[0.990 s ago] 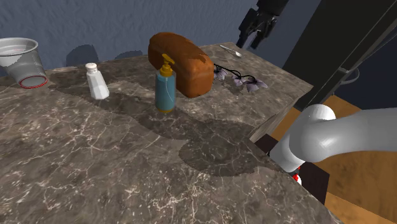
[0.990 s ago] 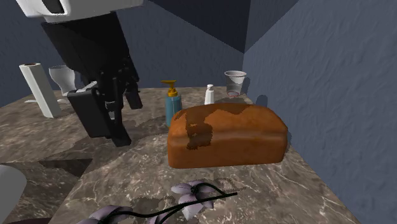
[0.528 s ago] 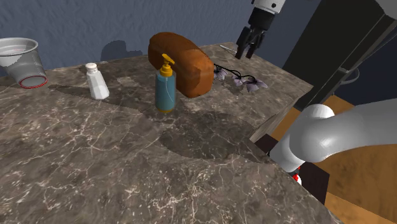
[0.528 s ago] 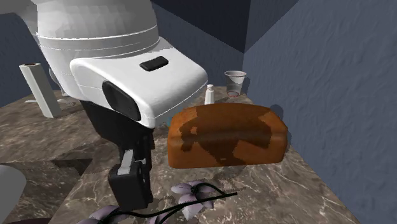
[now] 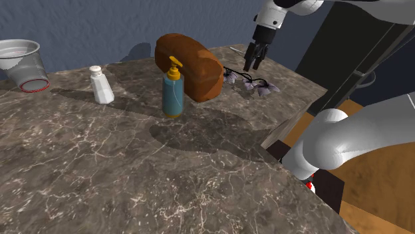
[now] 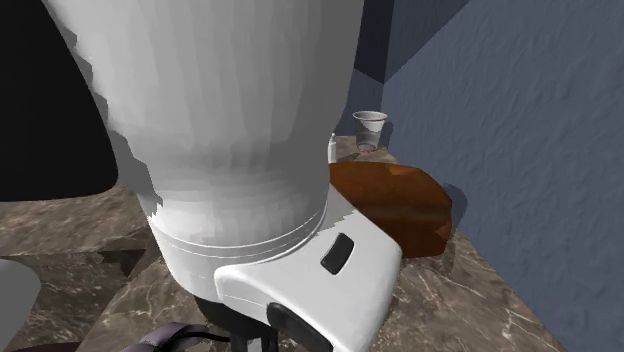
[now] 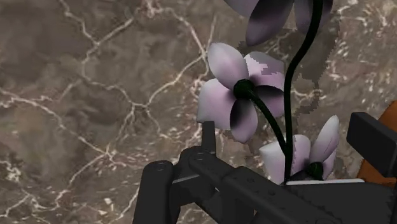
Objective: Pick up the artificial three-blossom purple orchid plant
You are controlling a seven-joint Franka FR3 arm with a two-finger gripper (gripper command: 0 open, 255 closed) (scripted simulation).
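Note:
The orchid (image 5: 253, 84) lies flat on the marble counter (image 5: 100, 173) near its far right corner, just right of the bread loaf. It has pale purple blossoms on a thin black stem. My black gripper (image 5: 253, 65) hangs a little above it, pointing down, fingers apart and holding nothing. In the wrist view one blossom (image 7: 240, 90) and the curved stem (image 7: 294, 83) lie straight ahead of the open gripper (image 7: 289, 137), the stem running between the two fingers (image 7: 375, 141). In the second exterior view a purple petal (image 6: 172, 337) peeks from under the arm.
A brown bread loaf (image 5: 189, 65) stands close beside the orchid, with a blue soap dispenser (image 5: 173, 92) in front of it. A salt shaker (image 5: 102, 85) and a clear cup (image 5: 20, 64) stand further left. A spoon (image 5: 240, 51) lies behind the gripper. The counter's edge is right of the orchid.
The gripper has come down and slightly left, from high above the spoon to just over the orchid. The white arm now blocks most of the second exterior view.

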